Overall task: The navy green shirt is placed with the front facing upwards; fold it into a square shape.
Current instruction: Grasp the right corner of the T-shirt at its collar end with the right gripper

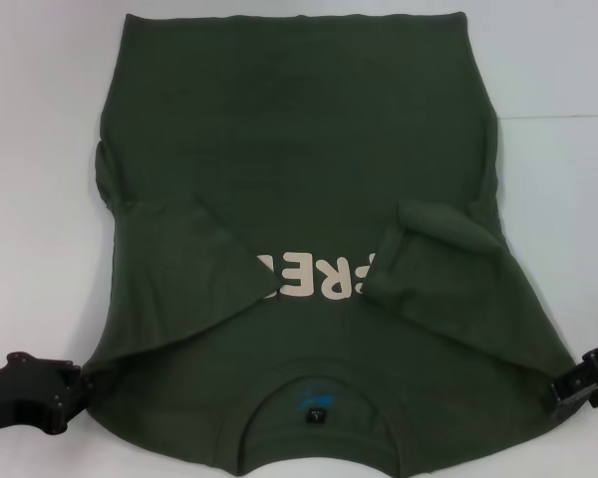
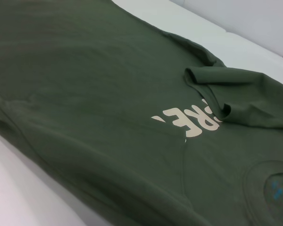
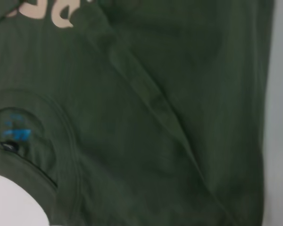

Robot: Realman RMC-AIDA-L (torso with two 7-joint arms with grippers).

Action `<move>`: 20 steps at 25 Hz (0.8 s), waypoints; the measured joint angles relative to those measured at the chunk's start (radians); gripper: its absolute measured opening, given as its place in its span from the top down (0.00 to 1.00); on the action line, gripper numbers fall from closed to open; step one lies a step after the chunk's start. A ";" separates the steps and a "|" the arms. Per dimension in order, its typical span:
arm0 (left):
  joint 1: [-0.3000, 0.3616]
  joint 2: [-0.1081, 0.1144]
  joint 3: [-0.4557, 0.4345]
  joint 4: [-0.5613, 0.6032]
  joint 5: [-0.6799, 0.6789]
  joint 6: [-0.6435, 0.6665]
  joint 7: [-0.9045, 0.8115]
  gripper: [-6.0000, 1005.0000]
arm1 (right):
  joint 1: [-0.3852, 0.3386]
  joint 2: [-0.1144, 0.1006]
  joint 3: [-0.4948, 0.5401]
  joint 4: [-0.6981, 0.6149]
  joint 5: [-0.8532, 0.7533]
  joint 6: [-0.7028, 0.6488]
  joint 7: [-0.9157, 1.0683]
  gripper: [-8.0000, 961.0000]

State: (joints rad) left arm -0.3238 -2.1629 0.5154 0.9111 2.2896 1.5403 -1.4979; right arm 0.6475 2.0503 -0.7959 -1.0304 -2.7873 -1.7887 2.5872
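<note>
Navy green shirt (image 1: 299, 149) flat on white table (image 1: 558, 60)

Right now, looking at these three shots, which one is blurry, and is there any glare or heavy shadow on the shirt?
Head view: evenly lit, no glare, the navy green shirt sharp, with soft shadows under the folded-in sleeves; the left gripper and right gripper sit at its near corners. Left wrist view: clear, lettering readable. Right wrist view: the blurry one, the collar and seams smeared.
</note>
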 joint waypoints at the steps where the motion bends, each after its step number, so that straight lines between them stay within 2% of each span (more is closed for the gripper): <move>1: 0.000 0.000 0.000 0.000 0.000 0.000 0.000 0.96 | 0.000 -0.002 0.001 0.009 0.004 0.003 -0.001 0.15; 20: -0.001 0.000 0.000 -0.004 0.002 -0.002 -0.002 0.96 | -0.002 -0.003 -0.005 0.018 0.008 0.061 -0.002 0.15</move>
State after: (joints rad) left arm -0.3253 -2.1629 0.5154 0.9066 2.2918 1.5385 -1.4997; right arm 0.6459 2.0474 -0.8009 -1.0124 -2.7796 -1.7274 2.5847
